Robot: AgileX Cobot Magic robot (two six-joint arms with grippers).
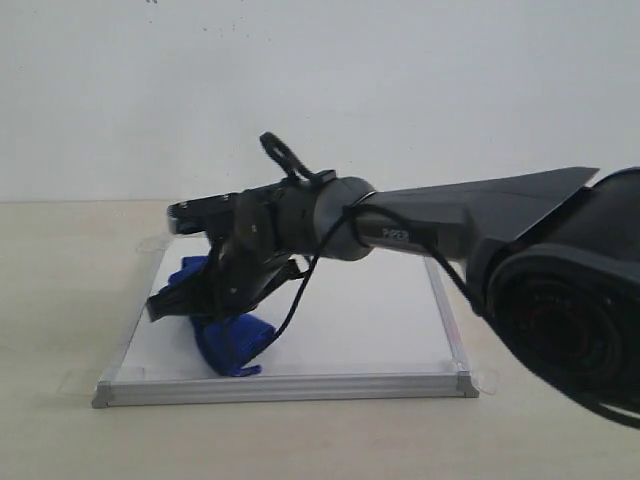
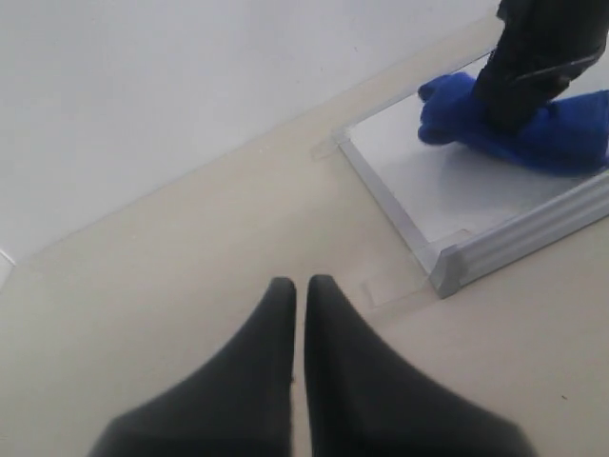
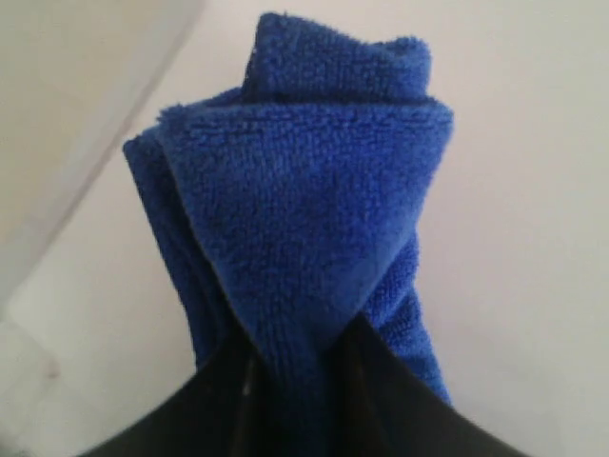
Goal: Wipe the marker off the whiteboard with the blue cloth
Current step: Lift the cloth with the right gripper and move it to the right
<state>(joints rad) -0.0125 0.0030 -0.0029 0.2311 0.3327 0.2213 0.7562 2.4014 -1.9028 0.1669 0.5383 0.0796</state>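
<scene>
WIPE STEP | left pincer (image 2: 300, 290) shut and empty, over the tabletop (image 2: 190, 238) off the whiteboard's (image 1: 370, 320) near-left corner: leave it there | blue cloth (image 1: 232, 345) bunched on the board just inside that corner, right pincer (image 3: 297, 362) clenched on it | red marker unseen, likely under the arm: press flat, sweep toward the far edge

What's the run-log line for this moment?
right gripper: jaws shut on blue cloth | cloth: on whiteboard | left gripper: jaws shut, over table beside whiteboard | marker: none visible
</scene>
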